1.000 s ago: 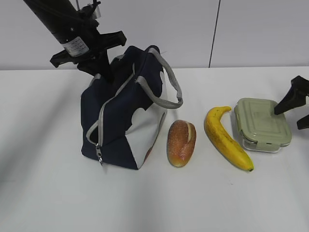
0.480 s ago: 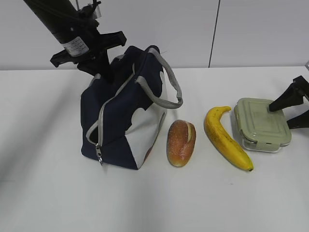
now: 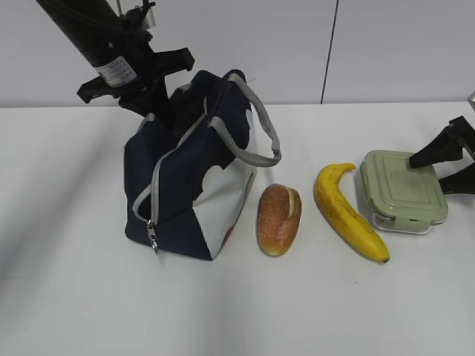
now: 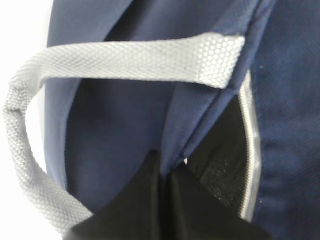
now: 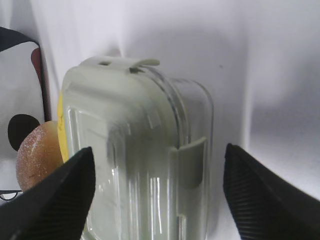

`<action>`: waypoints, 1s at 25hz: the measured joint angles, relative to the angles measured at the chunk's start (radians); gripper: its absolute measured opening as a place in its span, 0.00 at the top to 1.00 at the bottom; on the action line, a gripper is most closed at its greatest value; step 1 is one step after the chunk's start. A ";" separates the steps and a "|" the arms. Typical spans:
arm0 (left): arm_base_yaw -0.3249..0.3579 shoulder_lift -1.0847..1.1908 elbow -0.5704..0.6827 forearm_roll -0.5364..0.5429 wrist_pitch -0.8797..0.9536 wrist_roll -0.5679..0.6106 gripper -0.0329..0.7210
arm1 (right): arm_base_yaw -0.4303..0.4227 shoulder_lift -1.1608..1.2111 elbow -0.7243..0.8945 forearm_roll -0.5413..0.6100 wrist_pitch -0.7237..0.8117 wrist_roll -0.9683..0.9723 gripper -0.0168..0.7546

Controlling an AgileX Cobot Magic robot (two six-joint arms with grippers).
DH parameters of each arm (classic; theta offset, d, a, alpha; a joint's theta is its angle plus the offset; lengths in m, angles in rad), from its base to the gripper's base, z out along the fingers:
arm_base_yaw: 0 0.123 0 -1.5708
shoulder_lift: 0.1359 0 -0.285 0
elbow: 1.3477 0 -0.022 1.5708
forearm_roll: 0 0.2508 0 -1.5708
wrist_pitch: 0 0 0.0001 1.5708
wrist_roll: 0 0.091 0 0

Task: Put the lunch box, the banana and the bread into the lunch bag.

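Exterior view: left hand (image 3: 165, 111) clamped on the lunch bag (image 3: 194, 174), right hand (image 3: 454, 162) spread apart at the lunch box (image 3: 403, 190).
Taking the lunch bag as landmark on the white surface (image 3: 237, 297): the bread (image 3: 279, 219) lies just beside its right side, the banana (image 3: 346, 212) farther right, the lunch box farthest right. The left fingers (image 4: 155, 200) pinch the bag's navy rim by a grey strap (image 4: 125, 60); the right fingers (image 5: 47, 200) flank the lunch box without touching.

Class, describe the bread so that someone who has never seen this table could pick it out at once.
Start at the big navy lunch bag standing on the left of the white table. Directly to its right lies the bread, first in a row with the banana and the lunch box. It is the short, oval, golden-brown roll with a pale split, not long and yellow nor green-lidded.
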 joint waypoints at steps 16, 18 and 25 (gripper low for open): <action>0.000 -0.002 0.000 0.001 0.000 0.000 0.96 | 0.018 0.000 0.061 0.015 0.001 -0.045 0.25; 0.000 -0.002 0.000 0.001 0.000 0.000 0.96 | 0.018 0.000 0.061 0.017 0.001 -0.045 0.31; 0.000 -0.002 0.000 0.002 0.000 0.000 0.96 | 0.018 0.000 0.063 0.060 0.018 -0.046 0.48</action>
